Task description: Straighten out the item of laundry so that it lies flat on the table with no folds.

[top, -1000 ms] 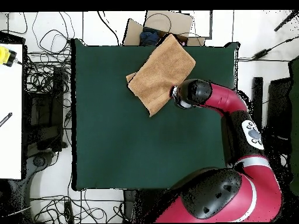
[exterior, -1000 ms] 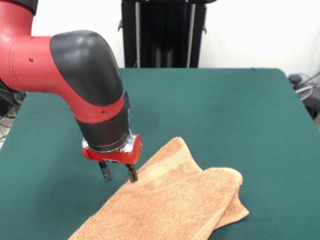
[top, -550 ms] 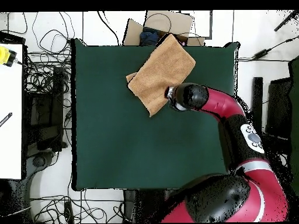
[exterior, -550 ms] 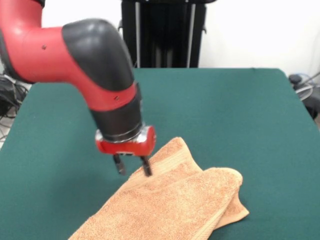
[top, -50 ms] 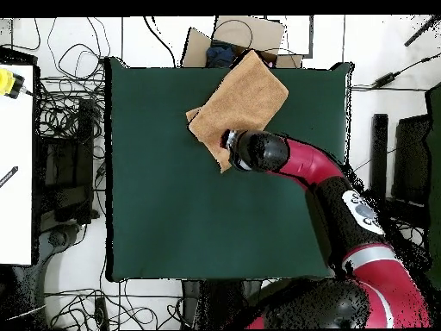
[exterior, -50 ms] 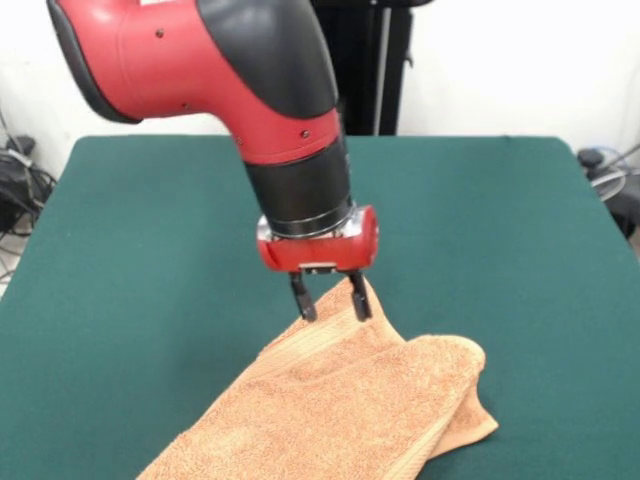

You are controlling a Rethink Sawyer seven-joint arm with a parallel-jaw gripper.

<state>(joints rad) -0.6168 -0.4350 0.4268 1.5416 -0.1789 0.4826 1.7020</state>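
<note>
We see black two-finger gripper (exterior, -50 ms: pixel 331 298) spread, empty, above far corner of folded orange-tan terry towel (exterior, -50 ms: pixel 345 405) | we fear pinching both layers, dragging fold across dark green felt table (exterior, -50 ms: pixel 480 220)

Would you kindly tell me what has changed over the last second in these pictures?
The end effector moved sideways along the towel's edge to its far corner, rightward in the front view, and now hangs open over that corner. It has grasped nothing. The towel stayed folded and unmoved on the table.

Towel (exterior, -50 ms: pixel 350 400): we see orange-tan terry, folded double, lying diagonally
Table (exterior, -50 ms: pixel 150 260): dark green top; towel at one edge
</note>
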